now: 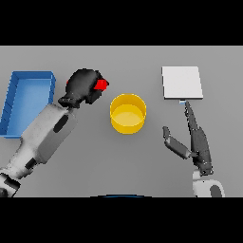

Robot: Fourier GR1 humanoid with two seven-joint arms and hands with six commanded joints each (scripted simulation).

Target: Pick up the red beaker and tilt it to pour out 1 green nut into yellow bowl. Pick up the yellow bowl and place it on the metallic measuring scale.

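— Beaker check first: where's the red beaker [100,85] right now?

— It's in my left hand [85,86], fingers wrapped round it so tightly that only a bit of red pokes out on the side facing the bowl. I've got it lifted up beside the yellow bowl [127,113], just off the bowl's left rim, the red end pointing toward it.

— Is it tipped?

— Looks leaned over toward the bowl, yes, but my fingers hide most of it, so I can't say how far.

— And the green nut?

— Can't see one. The inside of the bowl shows plain yellow from here, and the mouth of the beaker is too covered to tell.

— Where does the bowl sit?

— Middle of the grey table [95,156], upright, on its own. The metallic measuring scale [182,82] lies off to its right and a bit farther back, a pale flat square, well apart from the bowl.

— Your other hand?

— My right hand [195,142] rests low on the right, fingers stretched out straight, thumb splayed to the side, holding nothing. Its fingertips point up at the near edge of the scale, just short of it.

— Anything else out there?

— Blue tray [14,102] at the far left, beyond my left arm.
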